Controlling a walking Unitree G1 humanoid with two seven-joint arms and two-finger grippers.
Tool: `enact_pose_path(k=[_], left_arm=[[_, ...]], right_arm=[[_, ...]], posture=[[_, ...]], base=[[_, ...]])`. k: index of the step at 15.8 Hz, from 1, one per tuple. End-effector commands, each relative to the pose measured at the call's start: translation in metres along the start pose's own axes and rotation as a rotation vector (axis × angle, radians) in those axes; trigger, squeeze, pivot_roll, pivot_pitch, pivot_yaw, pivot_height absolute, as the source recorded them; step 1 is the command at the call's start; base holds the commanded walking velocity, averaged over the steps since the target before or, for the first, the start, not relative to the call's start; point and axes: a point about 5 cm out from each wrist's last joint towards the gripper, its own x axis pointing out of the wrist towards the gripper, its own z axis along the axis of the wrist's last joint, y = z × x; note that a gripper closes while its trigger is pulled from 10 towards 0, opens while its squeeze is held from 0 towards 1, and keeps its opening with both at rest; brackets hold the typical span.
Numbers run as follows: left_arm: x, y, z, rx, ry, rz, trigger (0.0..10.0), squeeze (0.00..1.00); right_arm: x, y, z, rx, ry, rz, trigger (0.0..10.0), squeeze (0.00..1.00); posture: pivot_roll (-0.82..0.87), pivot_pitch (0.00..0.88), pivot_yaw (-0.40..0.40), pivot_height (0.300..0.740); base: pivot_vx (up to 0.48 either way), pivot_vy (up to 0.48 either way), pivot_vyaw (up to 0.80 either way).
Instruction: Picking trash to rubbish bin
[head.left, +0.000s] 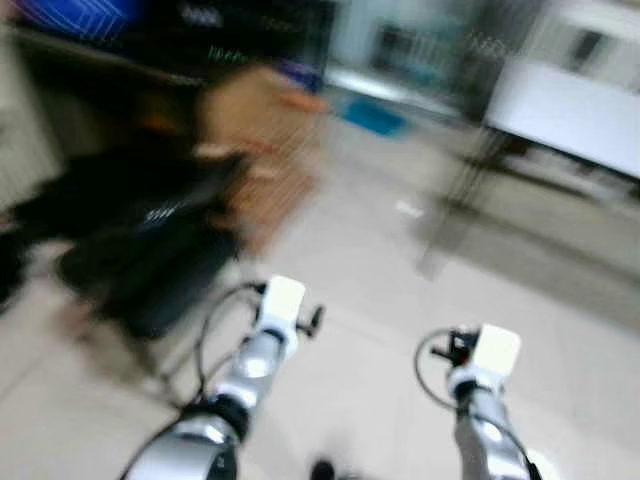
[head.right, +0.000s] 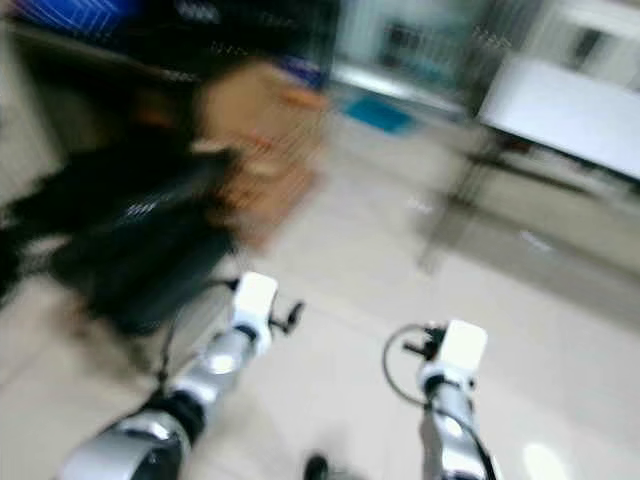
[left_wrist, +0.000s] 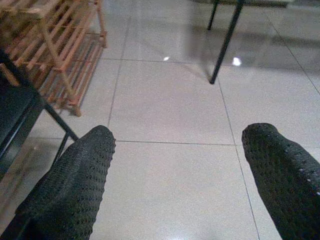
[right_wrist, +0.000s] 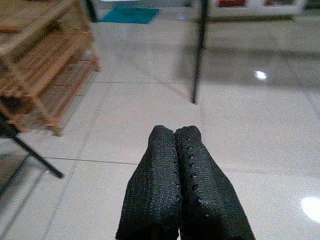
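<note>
Two hands are reaching forward over pale glossy floor tiles (left_wrist: 170, 115). The left hand (left_wrist: 177, 170) is holding its fingers (left_wrist: 75, 185) wide apart with nothing between them; the right hand (right_wrist: 176, 165) is pressing its fingers together, also on nothing. No trash or rubbish bin can be made out: the head views are smearing badly, so a dark mass (head.left: 130, 250) ahead of the left hand cannot be identified. Past the left hand's fingers a wooden slatted rack (left_wrist: 55, 45) is standing on the tiles, cut off at the frame edge, with a black frame (left_wrist: 20, 110) just beside it. Ahead of both hands a thin black leg (right_wrist: 198, 50) is rising out of view, under a white counter (head.left: 565, 110). Well beyond the right hand a teal mat (right_wrist: 129, 14) is lying on the floor. No writing is legible.
</note>
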Motion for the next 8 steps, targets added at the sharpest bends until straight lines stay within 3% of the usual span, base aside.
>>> enact_pose_path(k=[1, 2, 4, 8], left_arm=[[0.0014, -0.0043, 0.0016, -0.006, 0.004, -0.015, 10.0, 0.0], [0.0015, -0.0049, 0.0016, -0.009, 0.006, -0.022, 10.0, 0.0], [0.0015, -0.0068, 0.0011, -0.006, 0.01, -0.04, 10.0, 0.0], [0.0009, -0.0097, -0.0007, -0.013, 0.013, -0.063, 10.0, 0.0]], right_arm=[[0.0018, -0.0046, 0.0029, -0.003, -0.004, -0.014, 10.0, 0.0], [0.002, -0.0046, 0.0029, -0.004, -0.004, -0.014, 10.0, 0.0], [0.0018, -0.0041, 0.004, 0.002, -0.018, -0.012, 10.0, 0.0], [-0.0001, -0.0048, 0.0021, -0.003, -0.017, -0.016, 10.0, 0.0]], posture=[[0.17, 0.046, -0.089, 0.74], [0.17, 0.046, -0.089, 0.74], [0.17, 0.047, -0.089, 0.74], [0.17, 0.047, -0.089, 0.74]], base=[[0.0, 0.0, -0.8], [0.0, 0.0, -0.8], [0.0, 0.0, 0.0], [0.0, -0.438, 0.0]])
